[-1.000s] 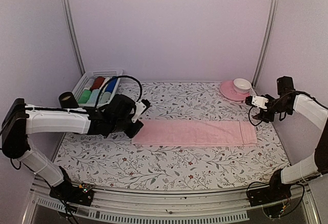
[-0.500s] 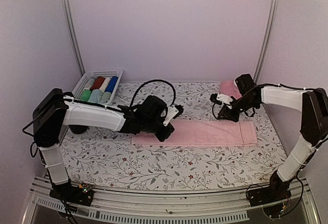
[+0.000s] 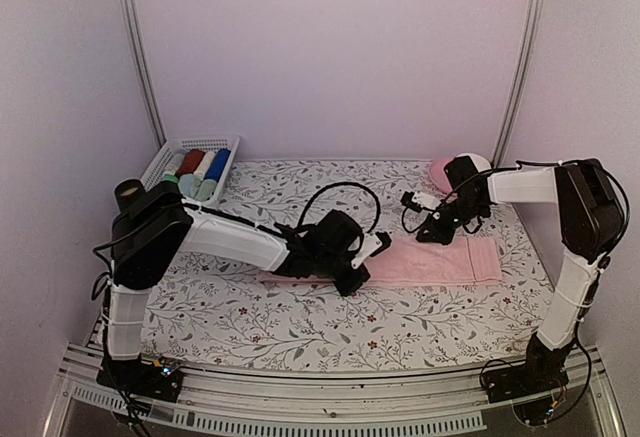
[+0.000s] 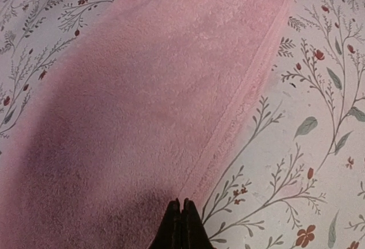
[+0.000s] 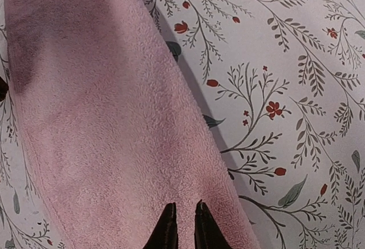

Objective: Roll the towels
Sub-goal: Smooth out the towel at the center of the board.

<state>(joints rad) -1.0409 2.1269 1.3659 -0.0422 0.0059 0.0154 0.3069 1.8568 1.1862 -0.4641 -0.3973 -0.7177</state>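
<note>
Top view, pink towel [image 3: 440, 262]: lay flat and unrolled across the middle of the flowered table [image 3: 300, 327], long side running left to right.
Top view, left gripper [image 3: 352, 279]: was down at the towel's near edge, about midway along it; jaws too small to read here.
Top view, right gripper [image 3: 422, 237]: was down at the towel's far edge, toward its right end.
Top view, basket [image 3: 160, 162]: stood at the far left corner, with rolled cloths [image 3: 200, 172] side by side in it.
Top view, saucer [image 3: 438, 170]: sat at the far right, partly hidden behind the right arm, with a white cup [image 3: 483, 160] on it.
Left wrist, left gripper [image 4: 181, 220]: jaws were pressed together, tips at the towel's stitched hem; whether cloth was caught could not be told.
Left wrist, pink towel [image 4: 142, 89]: filled the left of the view, bare table to its right.
Right wrist, right gripper [image 5: 183, 226]: jaws were almost together, a thin slit between them, tips on the towel just inside its edge; a pinch could not be told.
Right wrist, pink towel [image 5: 97, 118]: ran slantwise down the left half.
</note>
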